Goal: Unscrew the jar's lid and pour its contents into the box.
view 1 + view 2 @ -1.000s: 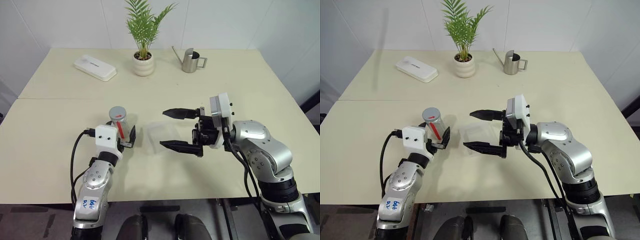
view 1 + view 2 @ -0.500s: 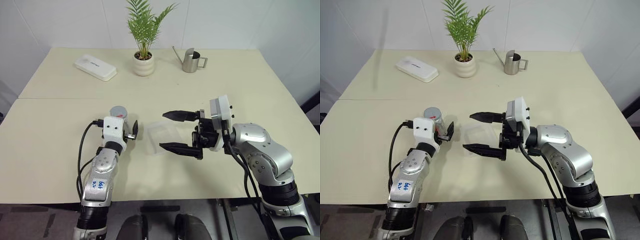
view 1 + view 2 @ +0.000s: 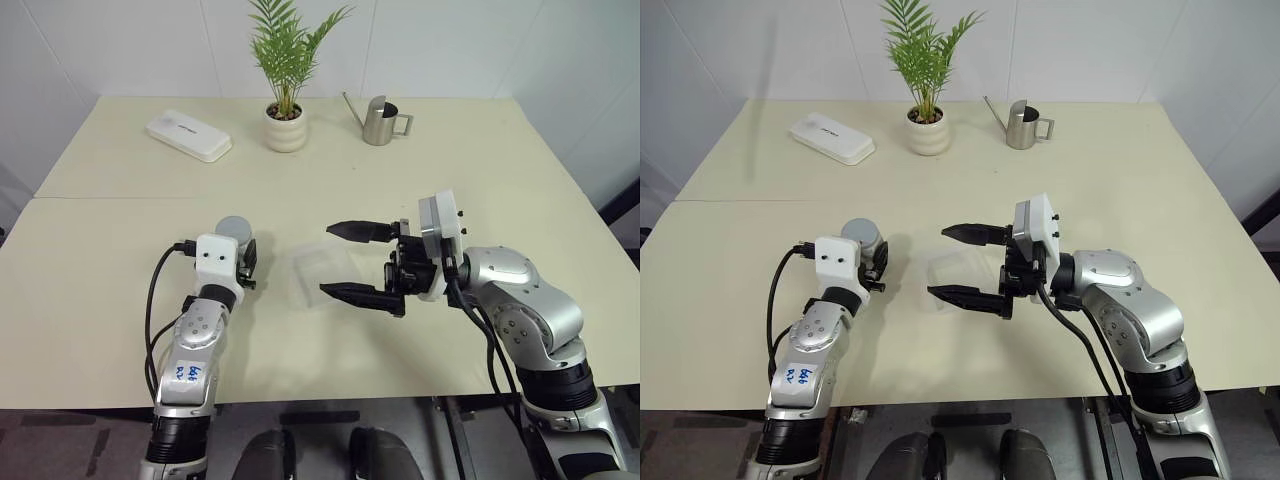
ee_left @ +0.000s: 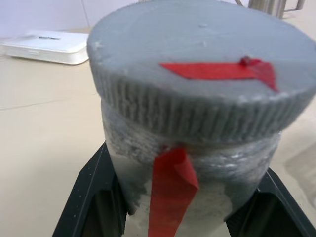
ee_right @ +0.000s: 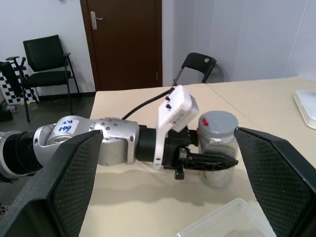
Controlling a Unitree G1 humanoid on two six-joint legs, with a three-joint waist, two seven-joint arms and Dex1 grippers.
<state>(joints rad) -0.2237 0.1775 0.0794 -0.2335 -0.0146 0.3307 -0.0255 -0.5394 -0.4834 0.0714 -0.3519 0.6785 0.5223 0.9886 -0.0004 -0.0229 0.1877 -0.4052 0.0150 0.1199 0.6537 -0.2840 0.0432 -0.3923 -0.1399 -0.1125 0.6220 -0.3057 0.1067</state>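
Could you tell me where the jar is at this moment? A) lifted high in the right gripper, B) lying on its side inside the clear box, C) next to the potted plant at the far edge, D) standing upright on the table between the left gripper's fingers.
D: the jar stands upright on the table, lid on, with the left gripper shut on its body.

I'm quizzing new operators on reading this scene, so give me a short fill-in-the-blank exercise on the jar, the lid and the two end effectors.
1. The left end effector is shut on the ____.
2. The lid is still ____ the jar.
3. The right end effector has its fingers ____, above the clear box.
4. The mark on the lid is ____ in colour.

Missing words: jar; on; open; red
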